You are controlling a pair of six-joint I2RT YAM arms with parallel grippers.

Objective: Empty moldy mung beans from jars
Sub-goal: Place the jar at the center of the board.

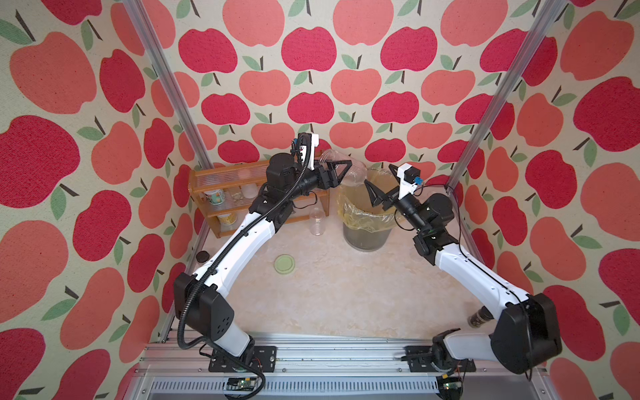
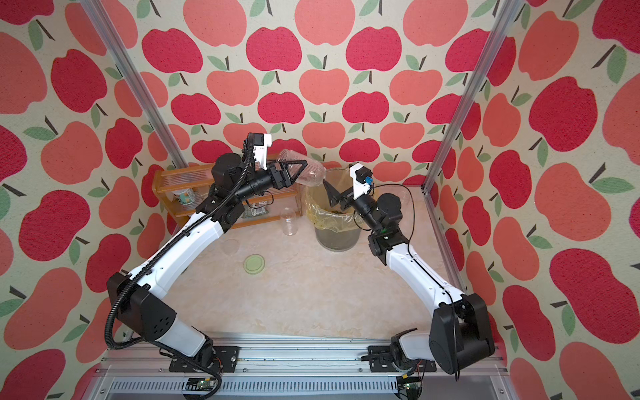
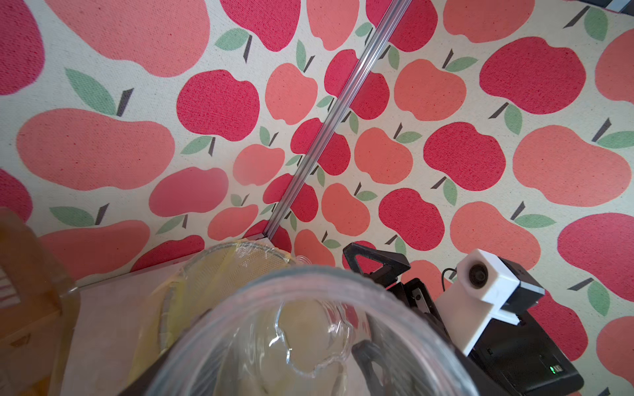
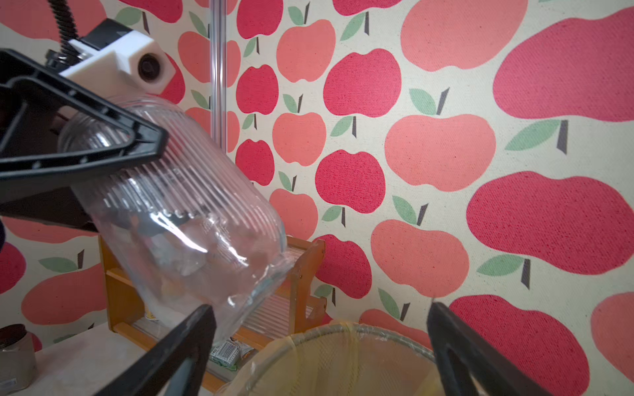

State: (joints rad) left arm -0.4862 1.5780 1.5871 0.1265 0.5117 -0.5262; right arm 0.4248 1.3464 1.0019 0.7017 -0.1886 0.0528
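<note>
My left gripper is clamped on the ribbed jar, mouth tipped over the lined bin where mung beans seem to lie, right gripper spread wide beside it, and the jar looks empty, so I'd tip it back upright and draw it away.

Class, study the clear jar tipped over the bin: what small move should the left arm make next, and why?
Probably tip the ribbed jar back upright and draw it away from the bin. Held tilted mouth-down in the left fingers, it looks empty, so nothing seems left to pour.
</note>
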